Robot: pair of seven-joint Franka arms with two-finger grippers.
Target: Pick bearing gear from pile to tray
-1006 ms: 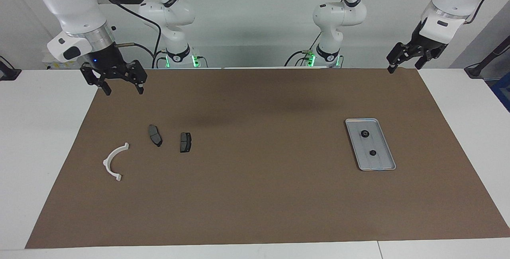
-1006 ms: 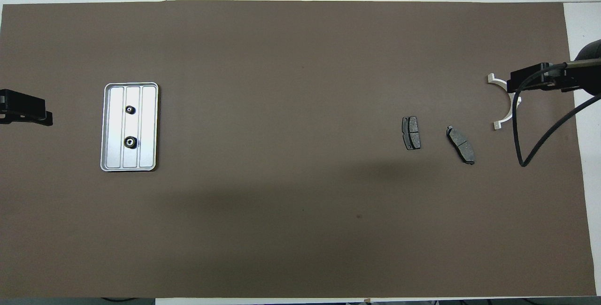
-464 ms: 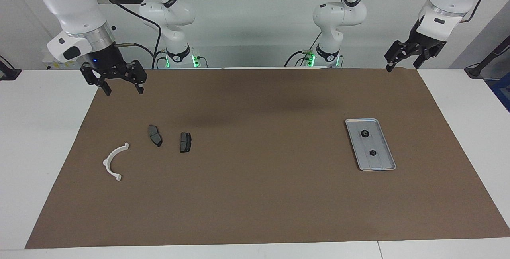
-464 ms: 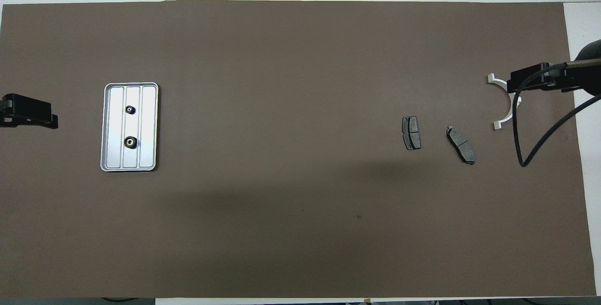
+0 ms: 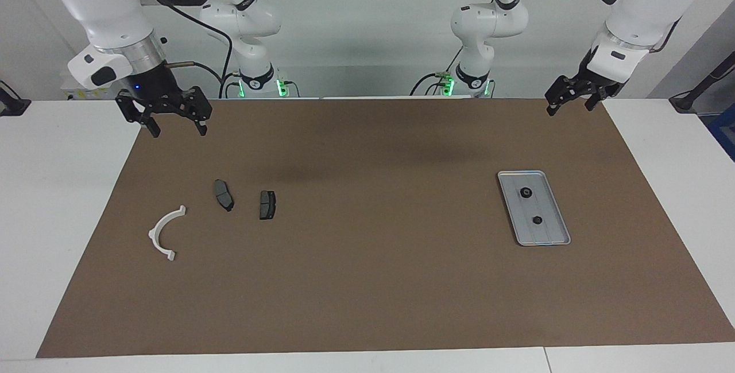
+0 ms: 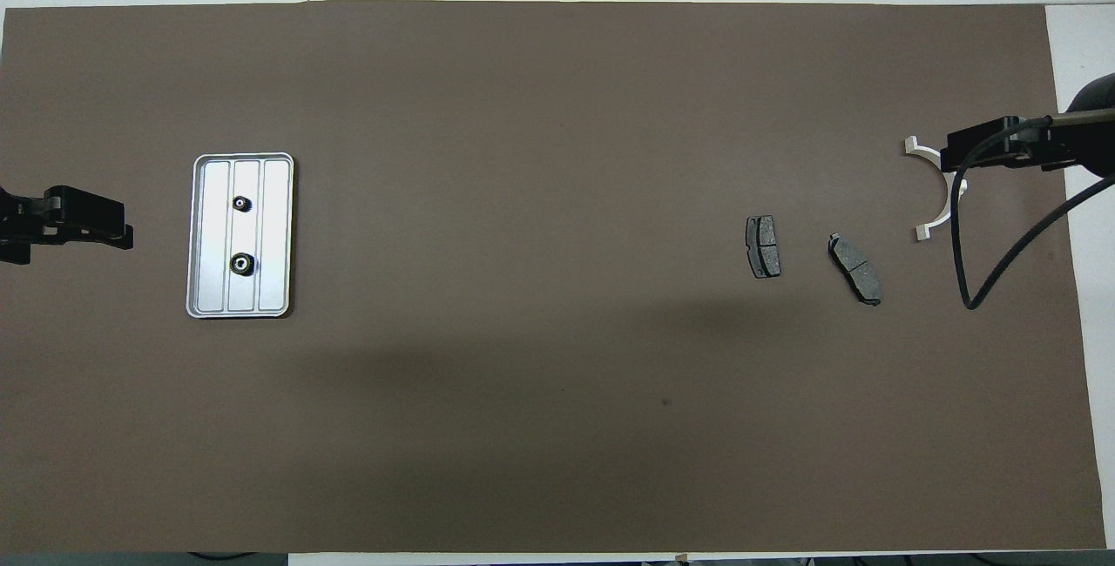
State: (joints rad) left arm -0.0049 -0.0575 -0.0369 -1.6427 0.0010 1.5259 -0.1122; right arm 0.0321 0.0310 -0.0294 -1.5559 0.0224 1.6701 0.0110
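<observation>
On tray (image 5: pixel 560 241), toward left arm's end of brown-covered counter (image 5: pixel 367 281): two bearing gears (image 5: pixel 525 193), none seen among brake pads (image 5: pixel 267 205) and white bracket (image 5: pixel 163 233). Left tool (image 5: pixel 567 98) nearest the tray, raised, wide open, empty. Right tool (image 5: pixel 174 117) likewise open, empty, waiting. Task looks finished.

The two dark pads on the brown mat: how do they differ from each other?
The pad beside the white bracket is the tilted pad, lying slantwise with a pointed end; the other pad lies nearly square to the mat's edges and looks blockier. The tilted pad lies slightly nearer the robots. Both are flat, dark grey, scored across the middle, and untouched by either gripper.
</observation>
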